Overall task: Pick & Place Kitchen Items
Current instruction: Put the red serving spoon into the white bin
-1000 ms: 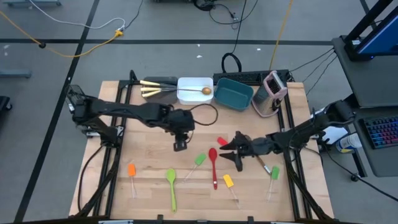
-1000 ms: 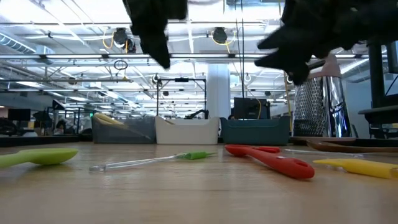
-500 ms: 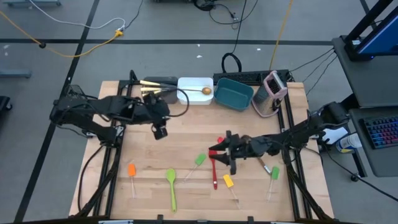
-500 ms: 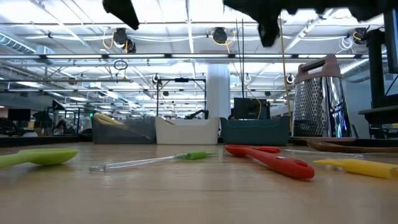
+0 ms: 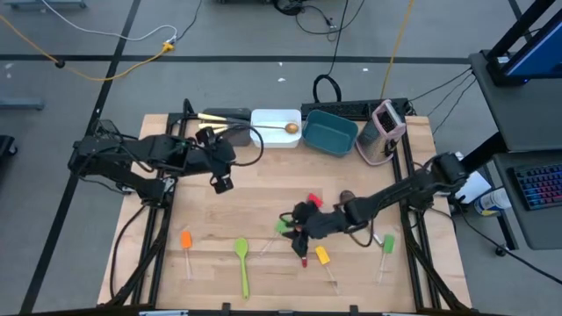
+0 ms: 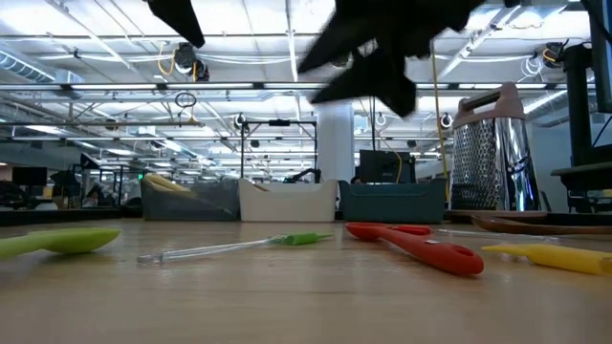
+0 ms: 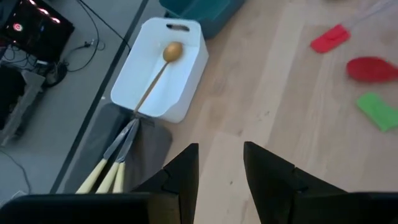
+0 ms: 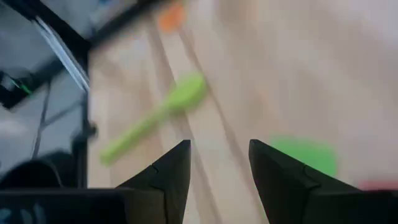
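Several utensils lie flat on the wooden table: an orange spatula (image 5: 186, 240), a green spoon (image 5: 241, 254), a green spatula (image 5: 280, 227), a red spoon (image 5: 304, 253), a yellow spatula (image 5: 322, 255), a red spatula (image 5: 313, 202) and a second green spatula (image 5: 387, 243). My right gripper (image 5: 294, 226) hovers open above the first green spatula's head (image 8: 305, 155) and holds nothing. My left gripper (image 5: 220, 183) hangs open and bare above the table, left of centre, near the white tub (image 7: 158, 68). A gold spoon (image 7: 173, 51) lies in that tub.
Along the far edge stand a dark grey tub (image 5: 219, 123) with cream-handled knives (image 7: 112, 177), the white tub (image 5: 276, 127), a teal tub (image 5: 329, 133) and a pink-and-grey grater (image 5: 385, 123). Black frame rails run down both sides of the table. Bare wood lies between the tubs and the utensils.
My left gripper has risen and drawn back toward the table's left and far side, away from the utensils, tipping more level. My right gripper has travelled toward the table's left, from beside the red spatula to above the green spatula and red spoon, rolling as it went. No utensil moved.
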### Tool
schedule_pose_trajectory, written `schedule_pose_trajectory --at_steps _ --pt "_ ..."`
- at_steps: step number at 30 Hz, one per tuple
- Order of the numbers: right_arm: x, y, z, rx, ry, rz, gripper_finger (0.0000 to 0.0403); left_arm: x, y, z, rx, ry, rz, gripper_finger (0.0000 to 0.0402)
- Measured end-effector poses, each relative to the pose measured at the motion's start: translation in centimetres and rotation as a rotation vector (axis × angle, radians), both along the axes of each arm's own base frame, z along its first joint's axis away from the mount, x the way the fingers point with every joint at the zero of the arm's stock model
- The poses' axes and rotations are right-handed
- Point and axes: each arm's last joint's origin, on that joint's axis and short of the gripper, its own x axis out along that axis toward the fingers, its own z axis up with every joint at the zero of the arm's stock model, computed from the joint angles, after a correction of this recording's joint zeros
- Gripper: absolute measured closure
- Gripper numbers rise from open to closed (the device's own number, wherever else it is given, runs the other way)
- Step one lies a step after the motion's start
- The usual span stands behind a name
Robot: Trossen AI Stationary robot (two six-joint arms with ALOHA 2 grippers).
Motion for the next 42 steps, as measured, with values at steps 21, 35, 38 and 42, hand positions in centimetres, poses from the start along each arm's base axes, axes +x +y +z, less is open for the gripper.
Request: schedule_pose_trajectory --at_steps 21,35,38,42 --pt "-1.6 -0.5 -6.5 0.063 0.445 -0.212 0.0248 -0.1 0.0 -3.8 0.007 0.123 0.001 0.0270" --pt "-0.8 -0.5 -10.0 -0.096 0.395 -0.223 0.0252 -0.1 0.0 -3.8 0.006 0.121 0.004 0.0270" --pt "-0.9 -0.6 -10.1 -0.158 0.391 -0.214 0.0271 -0.1 0.0 -3.8 0.004 0.119 0.006 0.0270" --pt "-0.7 -0.9 -10.2 -0.169 0.386 -0.220 0.0315 -0.1 0.0 -3.8 0.001 0.116 0.012 0.0270"
